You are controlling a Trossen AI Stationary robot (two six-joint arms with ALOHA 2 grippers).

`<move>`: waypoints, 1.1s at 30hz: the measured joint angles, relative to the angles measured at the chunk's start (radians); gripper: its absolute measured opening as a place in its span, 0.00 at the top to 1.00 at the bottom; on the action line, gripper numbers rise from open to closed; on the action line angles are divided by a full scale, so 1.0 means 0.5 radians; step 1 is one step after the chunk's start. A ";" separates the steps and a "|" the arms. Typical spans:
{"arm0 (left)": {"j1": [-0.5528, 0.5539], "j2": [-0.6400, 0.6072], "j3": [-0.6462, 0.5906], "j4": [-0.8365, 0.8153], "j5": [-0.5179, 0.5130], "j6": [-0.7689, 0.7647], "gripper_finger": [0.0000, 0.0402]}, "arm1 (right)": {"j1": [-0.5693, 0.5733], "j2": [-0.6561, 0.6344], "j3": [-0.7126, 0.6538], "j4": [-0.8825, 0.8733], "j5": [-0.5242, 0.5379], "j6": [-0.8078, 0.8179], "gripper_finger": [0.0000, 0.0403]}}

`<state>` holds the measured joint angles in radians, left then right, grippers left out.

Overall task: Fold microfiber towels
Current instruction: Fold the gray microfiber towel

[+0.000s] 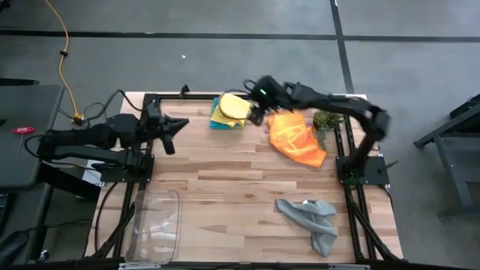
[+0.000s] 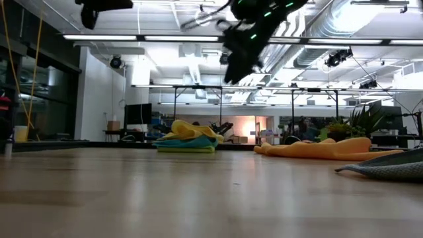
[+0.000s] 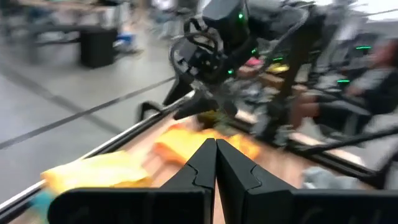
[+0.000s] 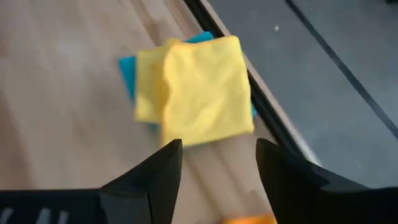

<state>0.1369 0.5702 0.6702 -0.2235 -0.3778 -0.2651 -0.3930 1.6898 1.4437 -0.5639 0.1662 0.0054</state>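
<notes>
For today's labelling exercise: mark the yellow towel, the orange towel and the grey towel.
yellow towel [image 4: 202,90]: right wrist view, middle of its folded top face.
orange towel [image 1: 296,136]: high view, centre of the crumpled cloth.
grey towel [image 1: 311,215]: high view, middle of the bunched cloth.

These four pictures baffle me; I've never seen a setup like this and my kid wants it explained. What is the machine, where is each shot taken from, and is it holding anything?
It is a robot with two dark arms at a wooden table, each ending in a two-finger gripper. One picture looks straight down, one looks level across the tabletop, and two come from cameras on the wrists.

On the table lie a stack of folded towels with the yellow towel on top, a crumpled orange towel, a grey towel, a small plant and a clear tray.

The right gripper hovers open above the stack, holding nothing. The left gripper waits shut and empty at the table's left side.
</notes>
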 joint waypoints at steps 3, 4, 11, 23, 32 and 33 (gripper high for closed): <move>0.020 -0.002 -0.216 0.374 0.166 0.020 1.00 | 0.194 -0.344 -0.488 0.281 0.031 0.340 0.53; 0.032 -0.001 -0.287 0.489 0.196 0.008 1.00 | 0.275 -0.448 -0.633 0.386 0.035 0.457 0.54; 0.134 0.000 -0.571 0.963 0.454 -0.092 1.00 | 0.731 -0.946 -1.297 1.168 0.262 0.864 0.54; 0.169 0.083 -0.569 0.935 0.576 -0.150 1.00 | 0.852 -1.066 -1.447 1.407 0.291 0.656 0.54; 0.168 0.196 -0.569 0.941 0.455 -0.204 1.00 | 0.799 -1.066 -1.447 1.407 0.227 0.584 0.54; 0.168 0.208 -0.569 0.954 0.428 -0.203 1.00 | 0.795 -1.067 -1.447 1.406 0.186 0.551 0.54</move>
<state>0.2209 0.6741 0.3855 0.2534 -0.1641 -0.3668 0.0047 1.1566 0.7204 0.1392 0.2594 0.2808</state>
